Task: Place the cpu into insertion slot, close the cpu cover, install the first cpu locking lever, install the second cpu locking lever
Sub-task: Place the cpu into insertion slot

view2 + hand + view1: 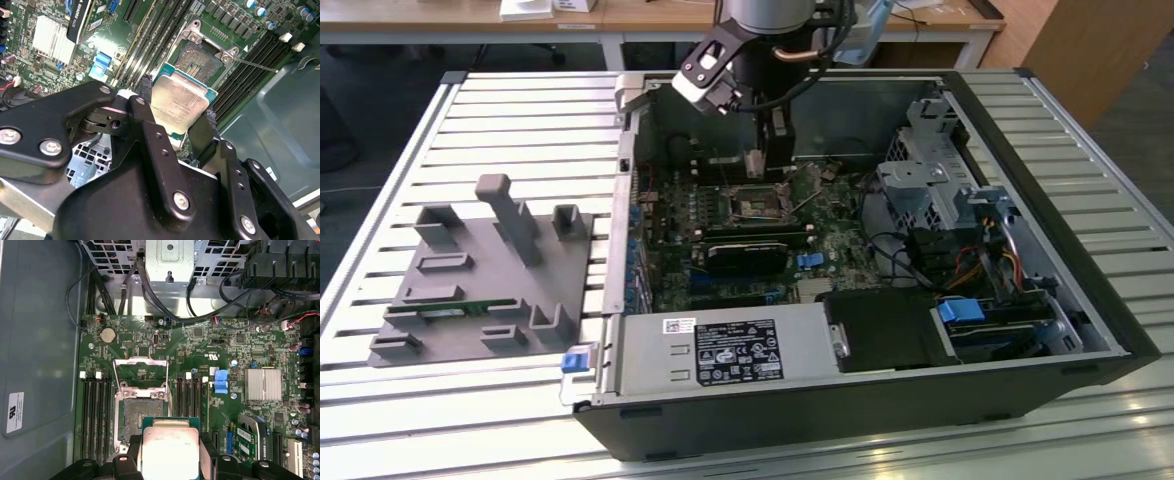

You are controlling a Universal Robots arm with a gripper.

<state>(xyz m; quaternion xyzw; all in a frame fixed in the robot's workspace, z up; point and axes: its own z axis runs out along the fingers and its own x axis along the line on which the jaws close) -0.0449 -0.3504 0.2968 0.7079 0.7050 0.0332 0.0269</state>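
My gripper (177, 109) is shut on the cpu (181, 100), a silvery-tan square chip with a teal edge, clamped on two opposite sides by black fingers (145, 92). The chip hangs a little above the motherboard, off to one side of the insertion slot (201, 57), whose dark centre lies bare. In the first wrist view the cpu (170, 447) overlaps the near rim of the insertion slot (139, 412). The cpu cover (140, 371) is swung open beyond the socket. A thin locking lever (256, 64) sticks out loose. In the exterior view the gripper (774, 160) hovers inside the case over the insertion slot (754, 203).
The open computer case (1067, 300) lies on a slatted table. Long memory slots (97, 415) flank the socket. A black card (747, 255), a power supply (720, 350), a drive cage (927, 190) and cables surround the board. A grey fixture (487, 270) sits at the exterior view's left.
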